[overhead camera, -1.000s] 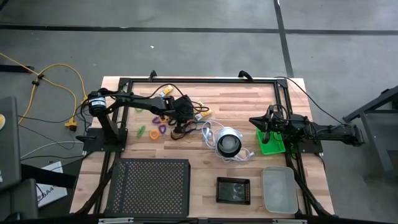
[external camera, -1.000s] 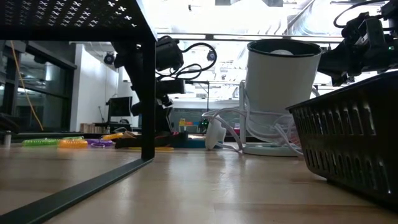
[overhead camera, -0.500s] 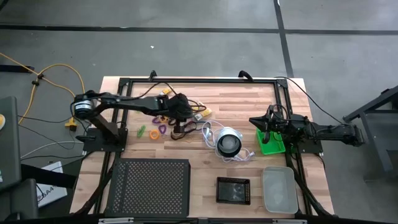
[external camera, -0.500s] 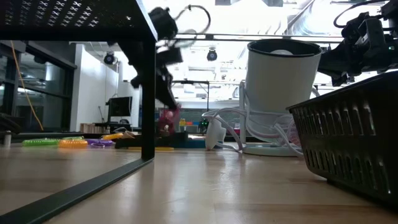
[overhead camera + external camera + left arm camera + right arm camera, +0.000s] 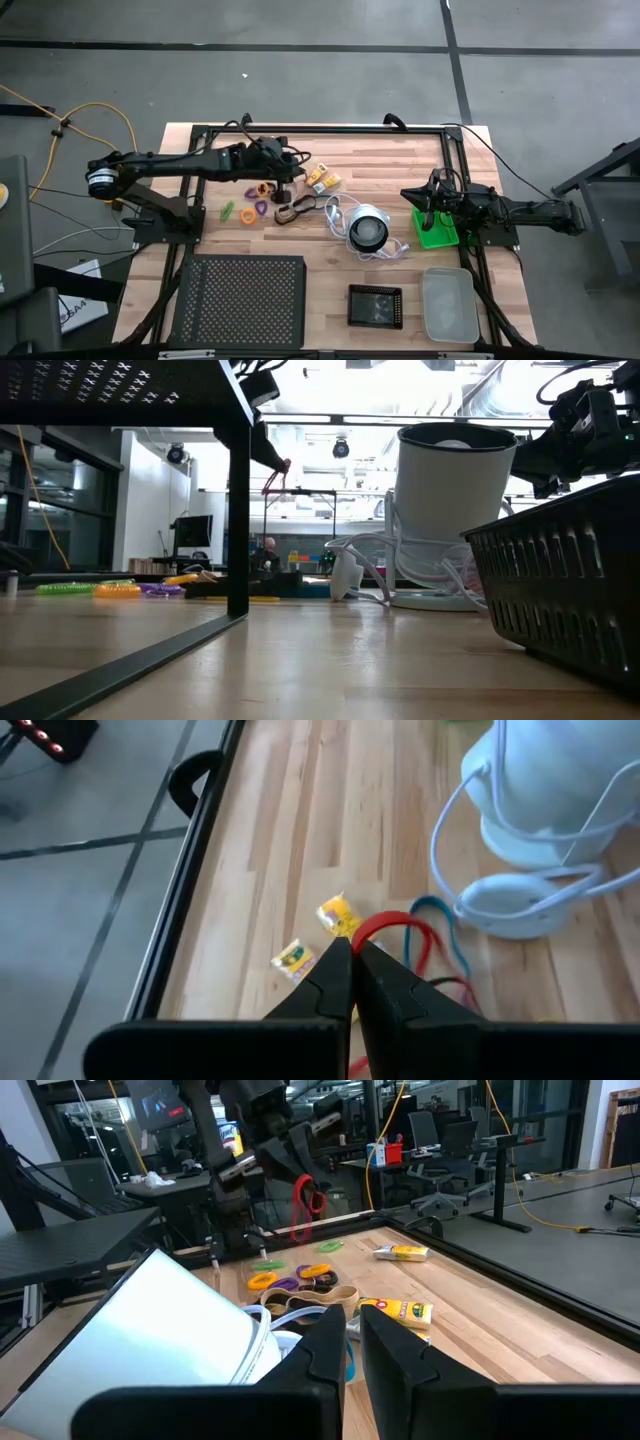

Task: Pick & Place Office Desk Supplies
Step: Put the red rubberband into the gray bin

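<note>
My left gripper (image 5: 352,952), jaws pressed together, pinches a thin red loop of cord (image 5: 400,935) and holds it clear above the far side of the table. My right gripper (image 5: 352,1323), jaws near-closed on nothing I can see, waits over the small bright-green tray (image 5: 437,231) at the table's right edge.

The pale butcher-block table (image 5: 390,160) carries, from largest down: a black perforated metal basket (image 5: 239,298) on the near left; a clear plastic tray (image 5: 449,304); a round white-and-black device with a white cord (image 5: 367,229); a small black tray (image 5: 375,305). The remaining loose supplies lie below and beside my left gripper: two yellow-and-white finger-sized packs (image 5: 322,179), a brown loop (image 5: 295,208), purple (image 5: 258,208), orange (image 5: 262,188) and green (image 5: 228,210) loops.

Risk, as I judge it: only a thin strand is pinched at the fingertips, so a quick swing could let the loop slip out, or its hanging end could snag the white cord in passing.

No writing can be read; the packs' print is too small.
</note>
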Motion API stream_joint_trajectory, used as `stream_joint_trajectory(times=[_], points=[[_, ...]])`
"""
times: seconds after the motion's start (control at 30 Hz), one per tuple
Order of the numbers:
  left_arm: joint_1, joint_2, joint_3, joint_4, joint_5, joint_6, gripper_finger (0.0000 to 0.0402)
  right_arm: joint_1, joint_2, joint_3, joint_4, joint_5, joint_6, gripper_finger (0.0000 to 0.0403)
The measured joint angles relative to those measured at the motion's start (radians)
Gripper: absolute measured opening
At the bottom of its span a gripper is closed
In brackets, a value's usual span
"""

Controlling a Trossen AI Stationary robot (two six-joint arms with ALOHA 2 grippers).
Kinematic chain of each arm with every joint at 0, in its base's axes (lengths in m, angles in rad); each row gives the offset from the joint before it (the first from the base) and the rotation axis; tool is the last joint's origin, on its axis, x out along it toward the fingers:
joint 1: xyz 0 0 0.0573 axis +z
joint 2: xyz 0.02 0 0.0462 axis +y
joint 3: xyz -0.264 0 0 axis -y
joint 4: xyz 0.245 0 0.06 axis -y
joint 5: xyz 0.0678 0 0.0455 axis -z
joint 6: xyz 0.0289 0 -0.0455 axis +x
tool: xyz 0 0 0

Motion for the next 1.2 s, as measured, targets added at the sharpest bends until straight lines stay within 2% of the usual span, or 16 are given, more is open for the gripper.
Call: stream_joint_trajectory(times=[0.2, 0.4, 0.53, 0.87, 1.2], points=[[-0.042, 0.021, 0.000, 0.086, -0.007, 0.022, 0.0001, 0.000, 0.000, 0.000, 0.000, 0.000, 0.000, 0.0023], [-0.080, 0.054, 0.003, 0.228, -0.097, 0.026, 0.0001, 0.000, 0.000, 0.000, 0.000, 0.000, 0.000, 0.0023], [-0.096, 0.106, 0.040, 0.305, -0.110, 0.021, 0.0001, 0.000, 0.000, 0.000, 0.000, 0.000, 0.000, 0.0023], [-0.114, 0.338, 0.325, 0.320, -0.111, 0.051, 0.0001, 0.000, 0.000, 0.000, 0.000, 0.000, 0.000, 0.0023], [-0.171, 0.526, 0.587, 0.313, -0.110, 0.165, 0.0001, 0.000, 0.000, 0.000, 0.000, 0.001, 0.000, 0.0023]])
